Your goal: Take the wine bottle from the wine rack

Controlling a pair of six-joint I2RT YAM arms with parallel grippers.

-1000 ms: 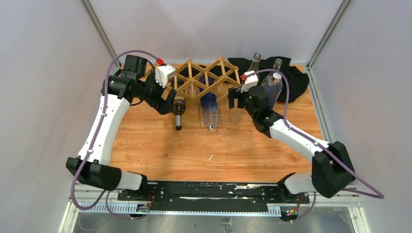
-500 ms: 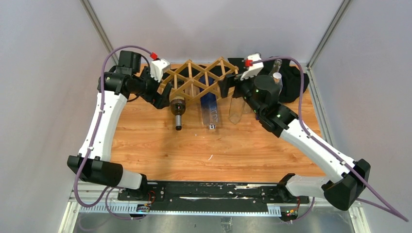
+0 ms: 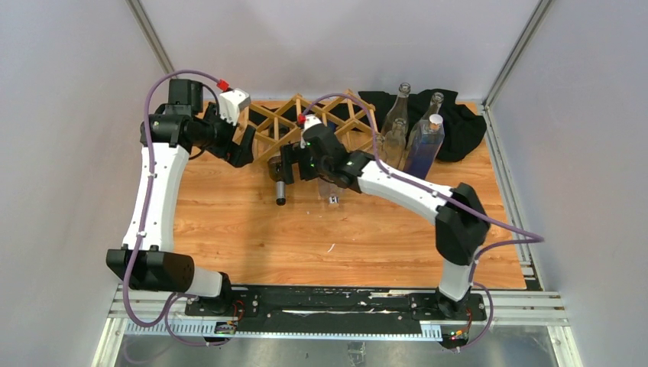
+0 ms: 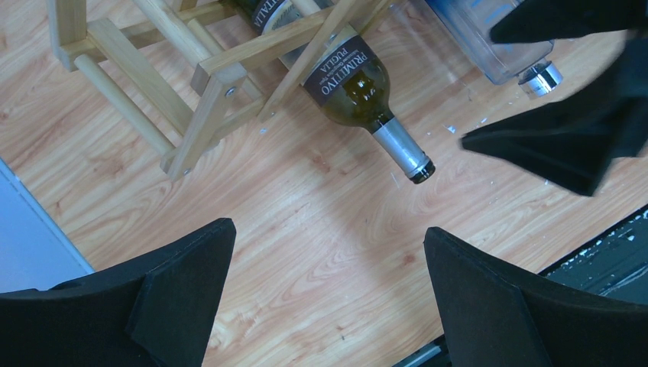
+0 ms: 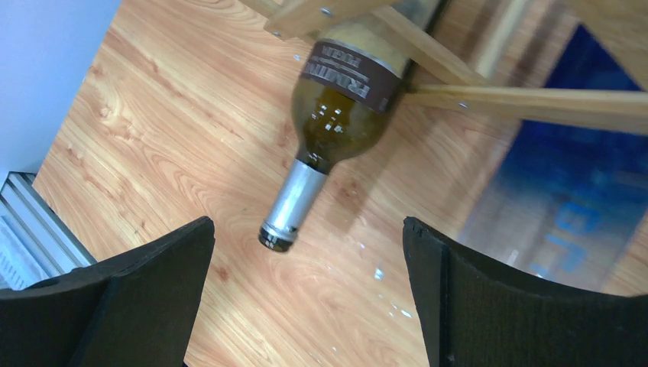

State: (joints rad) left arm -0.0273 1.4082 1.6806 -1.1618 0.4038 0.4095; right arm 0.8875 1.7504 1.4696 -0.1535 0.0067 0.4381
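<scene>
The light wooden wine rack [image 3: 306, 126] stands at the back of the table. A dark green wine bottle [image 3: 280, 183] lies in its lower left opening, neck pointing toward me. It shows in the left wrist view [image 4: 358, 86] and in the right wrist view [image 5: 345, 99], labelled, with a silver foil neck. My left gripper [image 3: 244, 153] is open and empty beside the rack's left end, over bare wood [image 4: 327, 229]. My right gripper [image 3: 281, 170] is open and empty above the bottle's neck; the mouth lies between its jaws, nearer the left finger [image 5: 307, 225].
A blue bottle [image 3: 333, 191] lies in the rack to the right of the dark one, partly under my right arm. Several clear glass bottles [image 3: 425, 141] stand at the back right by a black cloth [image 3: 462, 126]. Grey walls close in both sides.
My right arm has swung left from the rack's right end to the dark bottle's neck. My left gripper has drawn back to the left, off the bottle.
</scene>
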